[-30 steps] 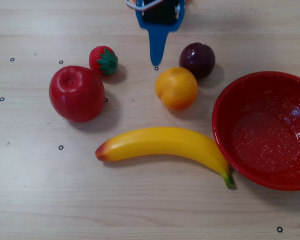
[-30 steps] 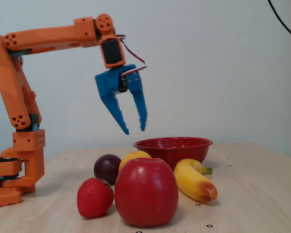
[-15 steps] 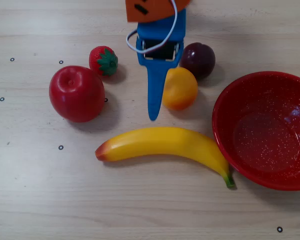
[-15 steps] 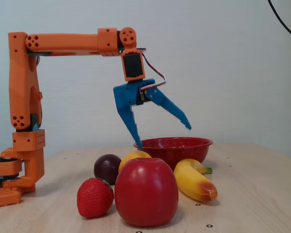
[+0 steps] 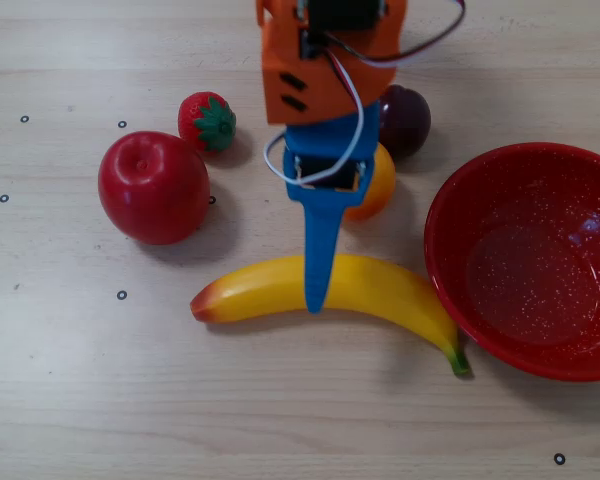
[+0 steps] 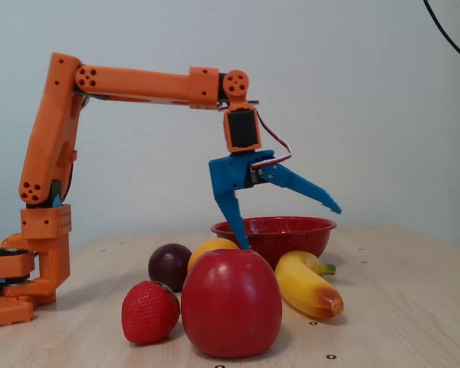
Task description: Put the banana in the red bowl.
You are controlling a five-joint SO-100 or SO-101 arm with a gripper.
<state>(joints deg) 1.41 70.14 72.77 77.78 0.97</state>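
The yellow banana point(image 5: 390, 290) lies on the wooden table, reddish tip to the left and green stem touching the red bowl's rim in the overhead view. It also shows in the fixed view point(image 6: 307, 287). The red speckled bowl point(image 5: 540, 270) sits empty at the right, and behind the fruit in the fixed view point(image 6: 280, 230). My blue gripper point(image 6: 290, 226) hangs open and empty above the banana's middle. One finger points down behind the banana and the other sticks out over it. From overhead the gripper point(image 5: 317, 255) crosses the banana.
A red apple point(image 5: 153, 187) and a strawberry point(image 5: 207, 121) lie left of the gripper. A dark plum point(image 5: 405, 120) and a round orange-yellow fruit point(image 5: 372, 190) lie right behind it, the orange one partly under the arm. The arm's orange base point(image 6: 23, 261) stands at the fixed view's left.
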